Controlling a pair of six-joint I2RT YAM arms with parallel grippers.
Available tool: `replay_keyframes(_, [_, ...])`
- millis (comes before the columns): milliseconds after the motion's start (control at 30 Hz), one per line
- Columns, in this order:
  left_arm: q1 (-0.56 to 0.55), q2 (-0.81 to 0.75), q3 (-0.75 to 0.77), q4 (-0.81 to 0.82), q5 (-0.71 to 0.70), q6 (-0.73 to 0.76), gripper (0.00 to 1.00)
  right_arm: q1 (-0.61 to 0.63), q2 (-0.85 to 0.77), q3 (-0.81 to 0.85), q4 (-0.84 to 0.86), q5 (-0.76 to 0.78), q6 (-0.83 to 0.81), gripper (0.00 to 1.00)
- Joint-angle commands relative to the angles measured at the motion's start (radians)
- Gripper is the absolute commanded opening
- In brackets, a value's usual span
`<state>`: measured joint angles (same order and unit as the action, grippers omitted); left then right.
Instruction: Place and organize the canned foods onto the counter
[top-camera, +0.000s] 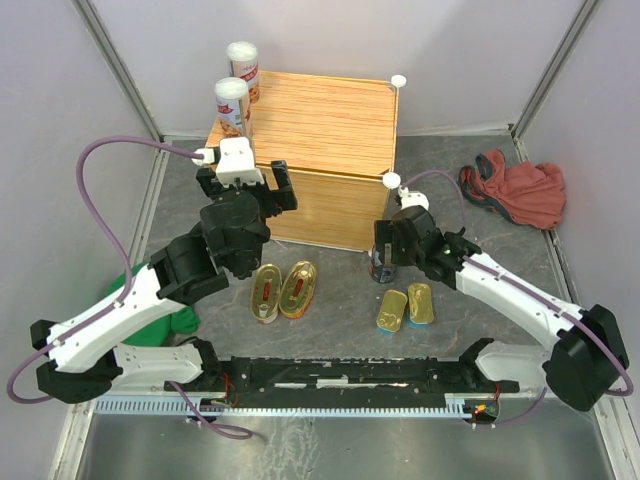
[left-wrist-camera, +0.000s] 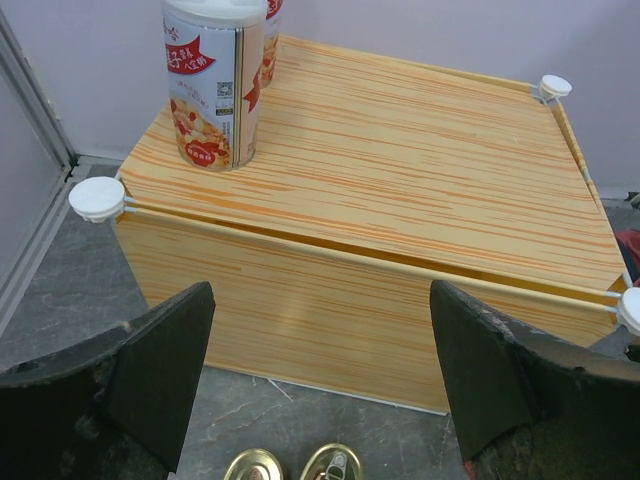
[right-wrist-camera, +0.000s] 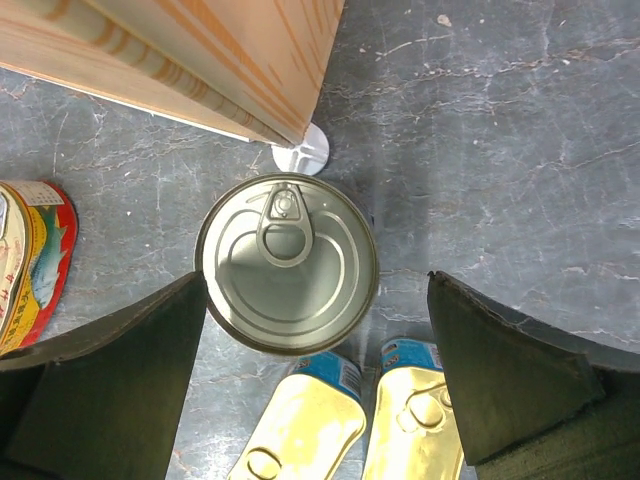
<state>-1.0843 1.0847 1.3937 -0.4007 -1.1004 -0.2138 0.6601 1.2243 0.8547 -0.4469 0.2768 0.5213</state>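
Note:
Two tall red-white cans stand on the counter along its left edge, one in front and one behind. My left gripper is open and empty, in front of the counter's near left face; its view shows the counter and the front tall can. My right gripper is open above the dark round tin, which stands on the floor between the fingers, closer to the left one. Two oval tins and two rectangular gold-blue tins lie on the floor.
A red cloth lies at the right. A green cloth lies under the left arm. The counter's white foot stands just beyond the round tin. White knobs mark the counter's corners.

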Motion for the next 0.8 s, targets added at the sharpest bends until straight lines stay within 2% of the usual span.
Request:
replay_keyframes(0, [-0.005, -0.001, -0.015, 0.057, -0.019, 0.02, 0.94, 0.014, -0.069, 0.007, 0.018, 0.048, -0.036, 0.98])
replay_keyframes(200, [-0.004, 0.014, -0.047, 0.069, 0.035, 0.022, 0.94, 0.015, -0.11, -0.011, 0.008, 0.037, -0.03, 0.98])
replay_keyframes(467, [0.001, 0.049, -0.129, 0.203, 0.266, 0.102, 0.95, 0.021, -0.144, -0.037, 0.009, -0.005, -0.038, 0.98])
replay_keyframes(767, [0.028, 0.098, -0.179, 0.241, 0.403, 0.094, 0.95, 0.036, -0.156, -0.07, 0.022, -0.008, -0.037, 0.98])
